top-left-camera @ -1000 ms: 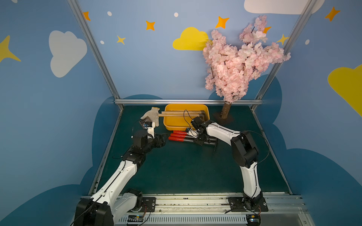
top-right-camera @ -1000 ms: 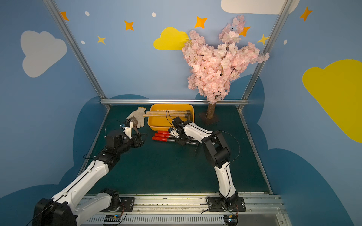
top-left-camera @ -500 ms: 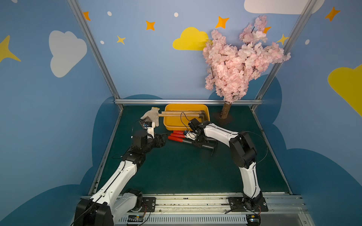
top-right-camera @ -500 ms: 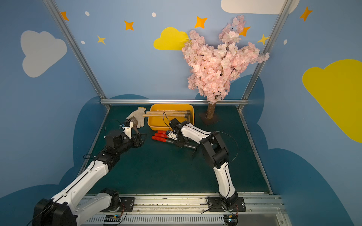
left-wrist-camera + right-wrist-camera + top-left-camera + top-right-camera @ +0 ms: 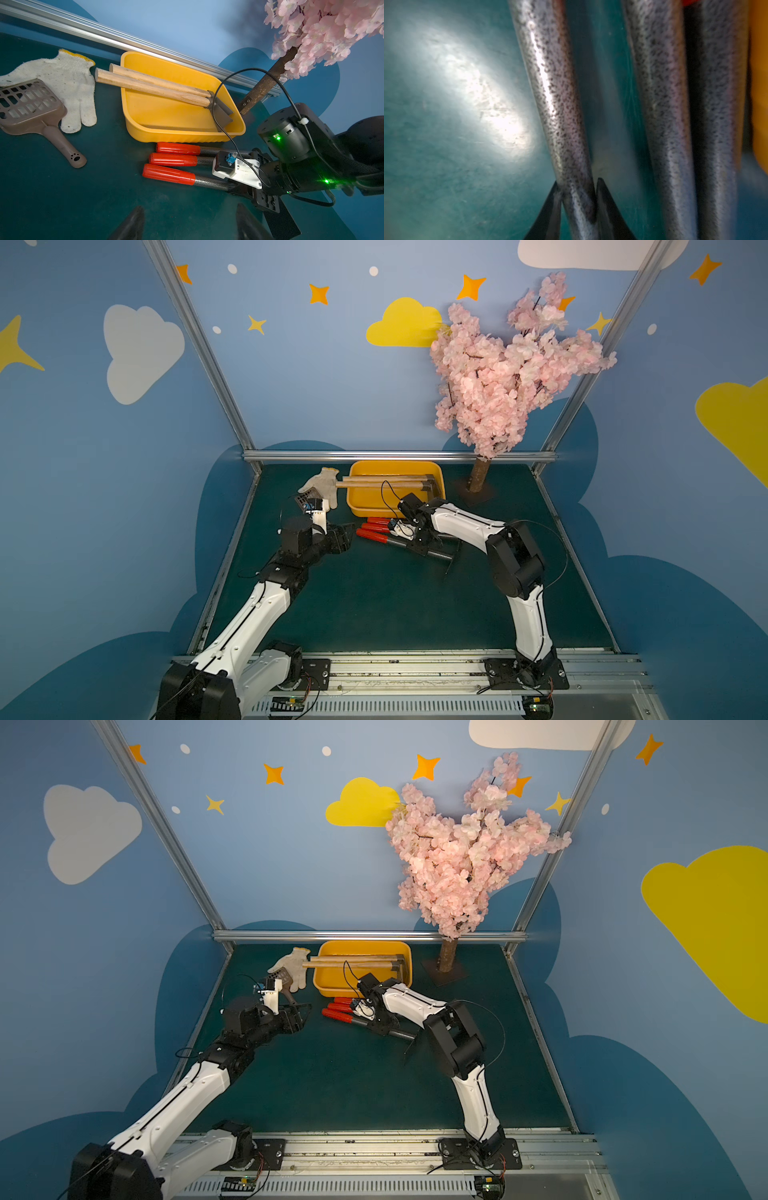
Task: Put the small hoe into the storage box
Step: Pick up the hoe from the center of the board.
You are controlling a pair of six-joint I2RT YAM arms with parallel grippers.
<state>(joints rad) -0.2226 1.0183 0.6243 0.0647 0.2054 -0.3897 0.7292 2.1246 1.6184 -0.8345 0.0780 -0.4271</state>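
The left hand [image 5: 190, 222] is held open and empty over the surface [image 5: 62, 197]. The small hoe [image 5: 168, 174], nearest of the red-handled tools [image 5: 176, 148], is pinched at its speckled shaft by the right hand [image 5: 578, 181]. Just behind, the storage box [image 5: 182, 138] is set.

text: none readable | sign: paw print [image 5: 75, 158] on scoop handle [image 5: 60, 142]
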